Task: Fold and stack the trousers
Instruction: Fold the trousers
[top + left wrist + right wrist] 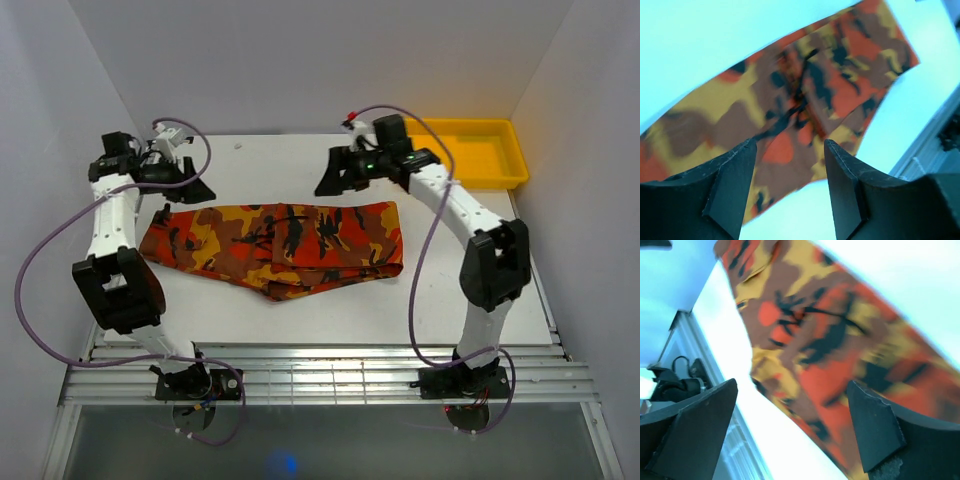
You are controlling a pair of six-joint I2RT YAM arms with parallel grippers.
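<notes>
The camouflage trousers (275, 245) lie flat and folded lengthwise across the middle of the white table, running left to right. They also show in the left wrist view (805, 100) and in the right wrist view (840, 340). My left gripper (188, 187) hangs above the table just behind the trousers' left end, open and empty (790, 190). My right gripper (335, 178) hangs above the table behind the trousers' right half, wide open and empty (790, 430). Neither gripper touches the cloth.
A yellow plastic tray (480, 150) stands at the back right corner. White walls close in the table on the left, back and right. A slatted metal rail (320, 375) runs along the near edge by the arm bases.
</notes>
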